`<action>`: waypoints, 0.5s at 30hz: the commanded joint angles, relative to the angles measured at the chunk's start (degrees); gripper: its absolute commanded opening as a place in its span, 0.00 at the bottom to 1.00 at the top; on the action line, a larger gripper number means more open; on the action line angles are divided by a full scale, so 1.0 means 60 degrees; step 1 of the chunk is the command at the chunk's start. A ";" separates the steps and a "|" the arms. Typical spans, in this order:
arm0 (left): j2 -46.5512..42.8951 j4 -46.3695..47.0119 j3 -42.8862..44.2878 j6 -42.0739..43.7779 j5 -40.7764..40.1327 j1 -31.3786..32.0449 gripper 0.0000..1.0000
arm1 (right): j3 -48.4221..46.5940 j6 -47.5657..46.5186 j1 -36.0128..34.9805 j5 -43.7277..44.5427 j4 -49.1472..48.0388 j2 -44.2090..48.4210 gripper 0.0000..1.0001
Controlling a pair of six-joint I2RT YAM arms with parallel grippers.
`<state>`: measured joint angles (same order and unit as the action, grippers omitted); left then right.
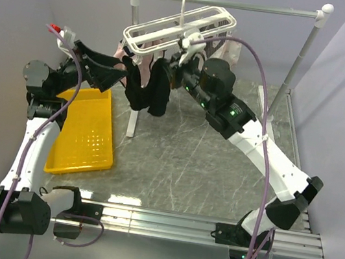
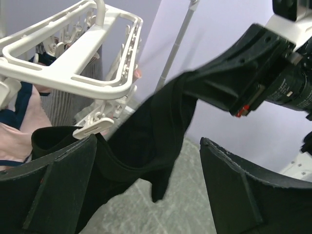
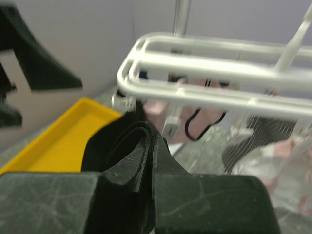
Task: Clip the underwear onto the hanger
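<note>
At upper centre of the overhead frame, plain black fabric underwear [image 1: 149,90] hangs under the white plastic rectangular hanger [image 2: 73,58], clenched in the right fingers [image 3: 204,204]; left fingers [image 2: 53,190] stand released alongside.

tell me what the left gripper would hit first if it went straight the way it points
Probably the underwear, draped right in front of the open left gripper, though depth is hard to judge.
</note>
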<state>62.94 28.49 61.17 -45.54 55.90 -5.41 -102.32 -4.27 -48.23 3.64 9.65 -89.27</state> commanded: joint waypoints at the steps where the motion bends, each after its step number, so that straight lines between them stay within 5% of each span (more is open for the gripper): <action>1: -0.0483 -0.0763 0.0206 0.1392 0.0351 -0.0051 0.89 | 0.0777 -0.0094 -0.0048 -0.0853 -0.0056 0.1122 0.00; 7: -0.0412 -0.2443 0.0864 0.2826 0.0294 0.0255 0.63 | 0.2519 0.0624 -0.0048 -0.1778 -0.0098 0.1593 0.00; 15: -0.0207 -0.5435 0.2183 0.5992 -0.2046 0.2452 0.52 | 0.3108 0.0944 0.0054 -0.1793 -0.0173 0.1680 0.00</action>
<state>61.12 3.77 70.06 -18.81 50.35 5.54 -84.16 -0.80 -48.21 -6.11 10.70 -80.86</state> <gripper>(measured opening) 0.521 0.033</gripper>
